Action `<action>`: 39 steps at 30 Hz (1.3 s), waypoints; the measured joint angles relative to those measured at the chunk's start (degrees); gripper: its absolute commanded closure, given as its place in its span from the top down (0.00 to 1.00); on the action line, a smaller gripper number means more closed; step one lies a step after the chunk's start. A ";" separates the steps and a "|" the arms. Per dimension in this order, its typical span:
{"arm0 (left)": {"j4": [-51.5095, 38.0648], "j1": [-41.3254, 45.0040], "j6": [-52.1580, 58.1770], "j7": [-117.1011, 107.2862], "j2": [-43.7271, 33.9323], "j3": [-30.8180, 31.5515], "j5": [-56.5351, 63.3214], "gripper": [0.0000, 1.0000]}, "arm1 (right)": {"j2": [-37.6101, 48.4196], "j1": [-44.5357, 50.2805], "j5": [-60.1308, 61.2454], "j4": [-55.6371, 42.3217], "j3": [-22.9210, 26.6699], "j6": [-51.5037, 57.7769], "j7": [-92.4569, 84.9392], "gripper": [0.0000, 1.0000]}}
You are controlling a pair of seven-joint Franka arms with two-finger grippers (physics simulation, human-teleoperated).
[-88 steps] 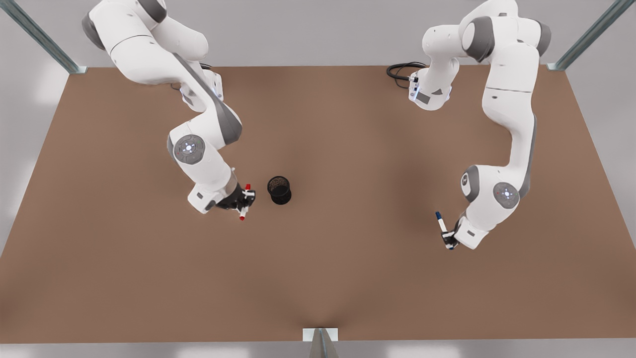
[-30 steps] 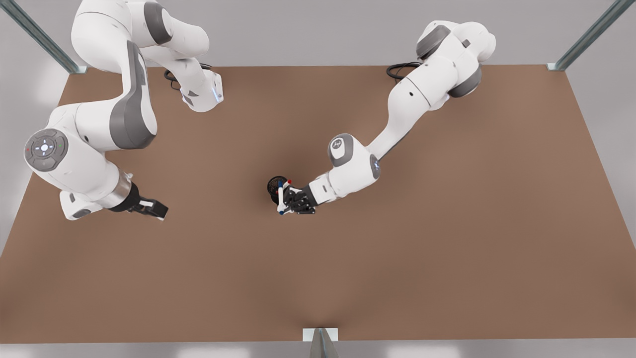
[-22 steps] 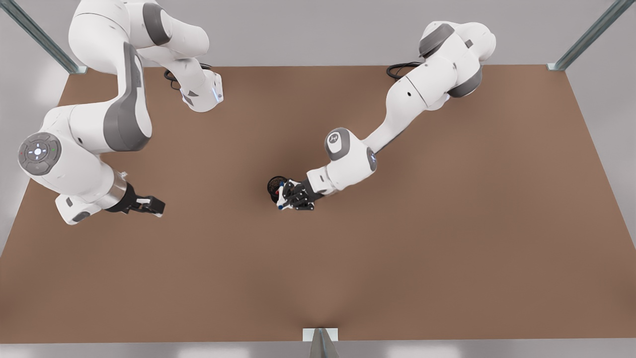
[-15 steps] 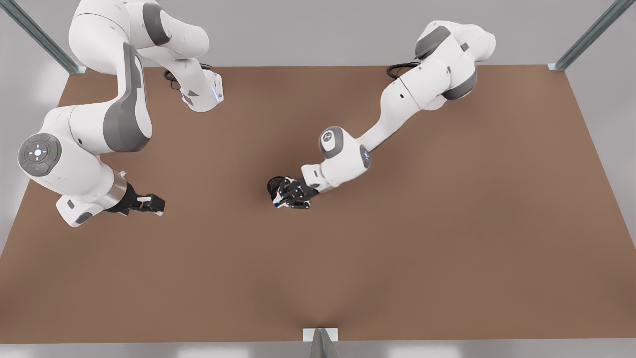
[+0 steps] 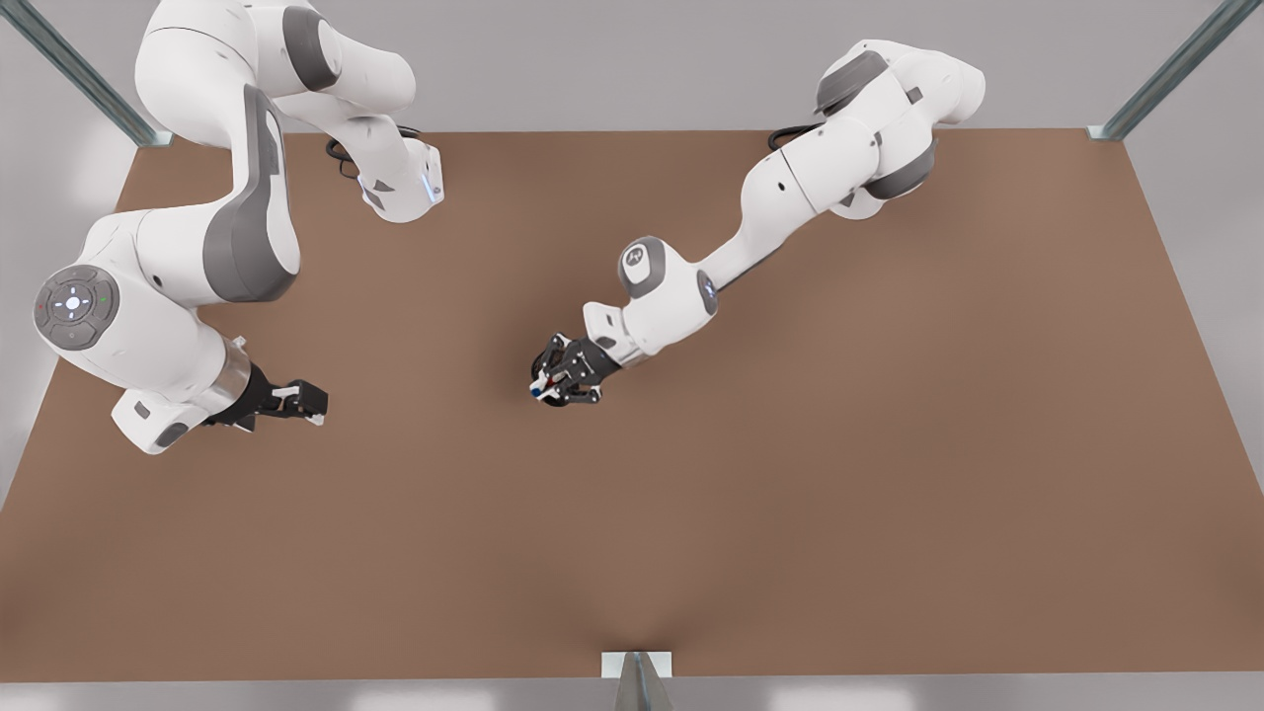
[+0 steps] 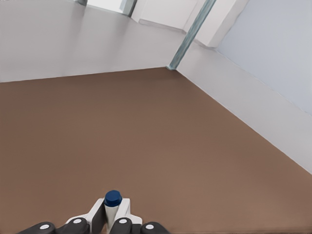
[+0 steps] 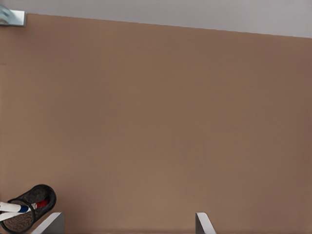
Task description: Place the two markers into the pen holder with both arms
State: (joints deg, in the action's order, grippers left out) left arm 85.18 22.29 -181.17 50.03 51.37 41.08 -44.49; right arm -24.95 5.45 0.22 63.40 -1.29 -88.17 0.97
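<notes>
Nearest edge of the brown tabletop [image 5: 632,553] has a small metal bracket [image 5: 637,667] at its middle. The near half is bare and offers wide open room.

Mid-depth, toward the front view's left, the right claw [image 5: 301,401] hangs above bare tabletop, well apart from the holder, and this arm waits. Its fingers [image 7: 202,223] are spread wide with nothing between them.

Near the tabletop's centre, the left claw [image 5: 553,380] sits directly over the spot where the holder stands. In the front view the claw covers the holder, and the markers there are too small to sort out.

The wrist views fill that in. The left wrist view shows the left claw [image 6: 113,217] clamped on the white barrel of the blue marker [image 6: 113,199], its blue end sticking up past the fingers [image 6: 95,218]. Beyond it lie open tabletop and the tabletop's corner.

The right wrist view shows the black mesh pen holder [image 7: 30,194] upright. The red marker [image 7: 42,204] is inside it, with its red end showing through the opening. The blue marker [image 7: 12,208] crosses the rim, blue part at the mouth and white barrel leading outward. I can't tell whether it touches the red one.

There is free tabletop all around the holder, and no edge is close to it.

At the far edge stand both arm bases with black cables [image 5: 341,158]. Metal posts [image 5: 1165,69] stand at the far corners.
</notes>
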 measured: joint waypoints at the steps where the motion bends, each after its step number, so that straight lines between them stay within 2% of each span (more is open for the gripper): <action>1: 0.40 0.06 -0.23 0.70 0.01 0.01 0.01 0.35 | 0.00 0.00 0.00 0.00 0.00 0.00 -0.24 1.00; 4: 1.82 0.05 -0.69 2.67 -0.09 0.34 0.04 0.65 | 0.00 0.05 0.00 0.00 -0.02 0.00 -0.88 1.00; 5: 2.43 0.04 -0.79 3.26 -0.20 0.42 0.05 0.90 | 0.00 0.07 0.00 0.00 -0.03 0.00 -1.07 1.00; 6: 3.09 -0.02 -0.86 3.81 -0.35 0.74 0.05 1.00 | 0.00 0.08 0.00 0.00 -0.03 0.00 -1.25 1.00; 13: 4.64 -1.40 -1.17 6.94 -2.47 3.24 -0.04 1.00 | 0.00 0.02 -0.09 0.00 -0.03 0.00 -2.26 1.00; 16: 0.93 -9.45 3.34 5.12 -5.15 3.52 0.04 1.00 | 0.00 0.08 -0.10 0.00 -0.03 0.00 -2.59 1.00; 19: -4.66 -20.64 20.55 -1.37 -10.86 -6.63 10.49 1.00 | 0.00 0.08 -0.09 0.00 -0.03 0.00 -2.86 1.00; 22: -7.71 -33.90 43.11 -7.77 -18.89 -9.06 27.65 1.00 | 0.00 0.09 -0.06 0.00 -0.03 0.00 -3.10 1.00; 25: -8.33 -41.92 60.63 -13.62 -27.45 -9.55 40.12 1.00 | 0.00 0.13 -0.02 0.00 -0.07 0.00 -3.29 1.00; 26: -8.23 -41.05 65.05 -15.57 -30.60 -12.95 42.53 1.00 | 0.00 0.21 0.01 0.00 -0.08 0.00 -3.35 1.00; 28: -7.85 -25.01 72.71 -19.25 -35.81 -32.82 44.93 1.00 | 0.00 0.27 0.02 0.00 -0.11 0.00 -3.45 1.00; 29: -7.79 -20.40 76.01 -21.30 -36.92 -37.85 45.23 1.00 | 0.00 0.27 0.01 0.00 -0.12 0.00 -3.50 1.00; 30: -7.69 -18.20 79.01 -23.40 -37.29 -40.29 45.41 1.00 | 0.00 0.28 -0.01 0.00 -0.12 0.01 -3.54 1.00; 34: -5.52 -17.17 86.27 -31.29 -37.51 -40.44 46.47 1.00 | 0.10 0.52 -0.03 0.00 -0.18 -0.34 -3.65 1.00; 39: -4.59 -17.15 87.61 -39.09 -35.56 -39.21 47.98 1.00 | 0.17 0.61 -0.22 -0.33 -0.57 -0.80 -3.38 1.00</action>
State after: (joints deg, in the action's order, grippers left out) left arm 80.59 5.15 -93.56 10.94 15.82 1.87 3.49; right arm -24.79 6.06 0.01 63.07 -1.86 -88.97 -2.41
